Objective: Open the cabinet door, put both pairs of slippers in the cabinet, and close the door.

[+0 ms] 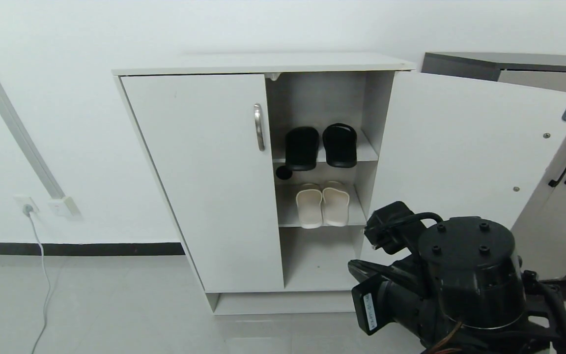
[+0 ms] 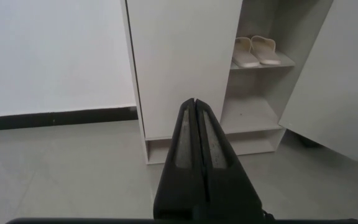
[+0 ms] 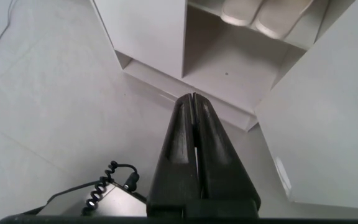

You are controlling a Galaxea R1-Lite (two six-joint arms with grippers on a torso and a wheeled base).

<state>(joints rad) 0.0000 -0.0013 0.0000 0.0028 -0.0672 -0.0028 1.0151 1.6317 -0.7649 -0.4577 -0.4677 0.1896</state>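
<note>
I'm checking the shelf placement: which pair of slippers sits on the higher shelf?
The black pair, on the upper shelf; the white pair sits lower.

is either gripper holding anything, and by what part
Nothing is held. The left gripper and the right gripper are both shut and empty; the black slippers and cream slippers sit on shelves inside the white cabinet.

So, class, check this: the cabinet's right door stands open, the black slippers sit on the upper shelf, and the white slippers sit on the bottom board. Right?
Not quite: the white slippers sit on the middle shelf, under the black slippers. The head view shows it. The rest holds.
</note>
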